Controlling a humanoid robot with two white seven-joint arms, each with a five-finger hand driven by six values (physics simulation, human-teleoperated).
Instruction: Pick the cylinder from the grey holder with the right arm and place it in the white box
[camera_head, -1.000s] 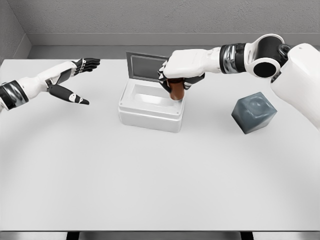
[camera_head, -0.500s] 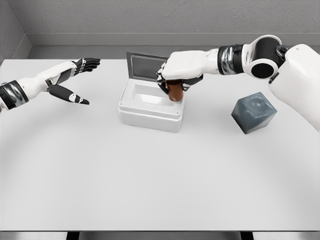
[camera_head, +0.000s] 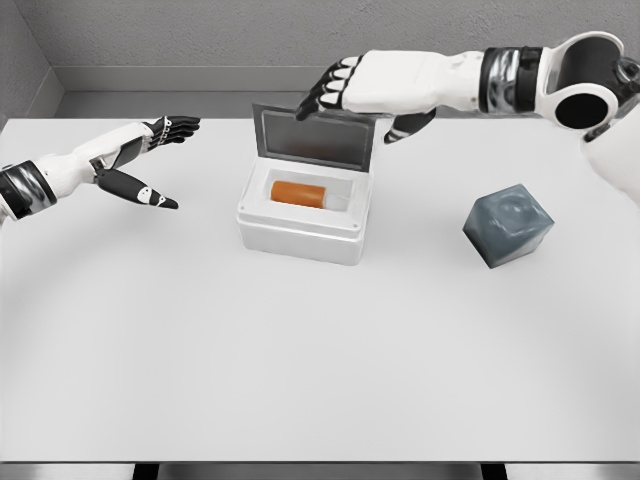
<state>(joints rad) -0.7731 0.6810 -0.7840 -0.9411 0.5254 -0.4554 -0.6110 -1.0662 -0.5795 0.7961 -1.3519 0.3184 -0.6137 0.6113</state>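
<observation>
Lying on its side in the white box (camera_head: 300, 215) — the orange cylinder (camera_head: 300, 193).
Right hand (camera_head: 365, 88) is hovering above the raised lid (camera_head: 318, 137), fingers spread and grasping nothing; left hand (camera_head: 150, 160) is resting open at the table's (camera_head: 320, 350) left — grey holder (camera_head: 508, 225) is sitting right of the box.

The cylinder (camera_head: 301, 193) is orange. The box (camera_head: 300, 228) around it is white, its raised lid (camera_head: 318, 139) grey inside. The holder (camera_head: 508, 225) near the table's right edge is dark blue-grey. The table (camera_head: 320, 360) is plain white. Both hands, left (camera_head: 150, 160) and right (camera_head: 350, 90), are white with black fingers and joints.
</observation>
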